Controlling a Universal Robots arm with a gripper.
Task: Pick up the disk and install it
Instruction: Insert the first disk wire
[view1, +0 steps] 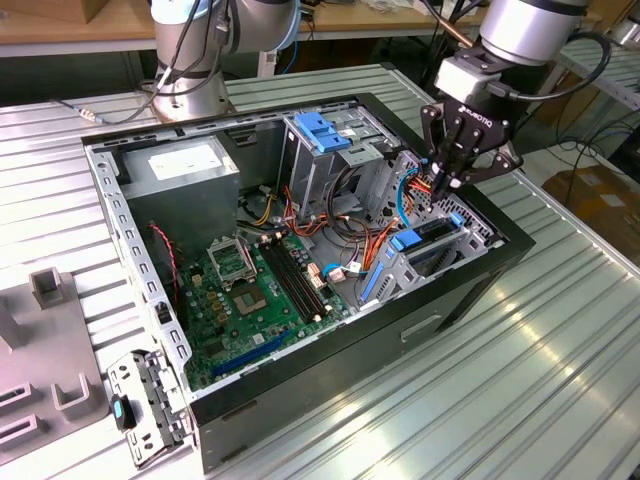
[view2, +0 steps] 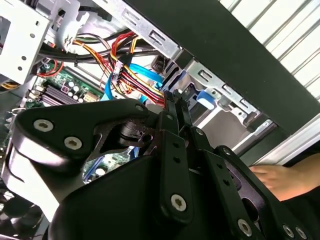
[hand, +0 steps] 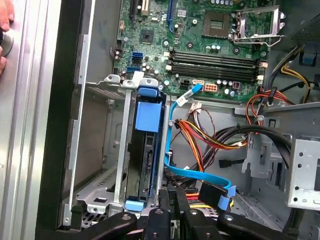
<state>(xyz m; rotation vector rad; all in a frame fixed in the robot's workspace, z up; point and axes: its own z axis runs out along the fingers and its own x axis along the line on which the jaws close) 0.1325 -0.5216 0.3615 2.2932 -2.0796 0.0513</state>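
disk (hand: 148, 150) mostly hidden in its bay, hand (view2: 285, 181) cut off by edge

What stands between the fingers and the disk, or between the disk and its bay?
Nothing visible separates the disk from its bay: it already sits inside, on edge. The shut gripper hangs beside it, over the cables. A blue cable runs along the bay's side nearest the gripper.

No lettering can be read on anything here but the gripper, which reads "ROBOTIQ".
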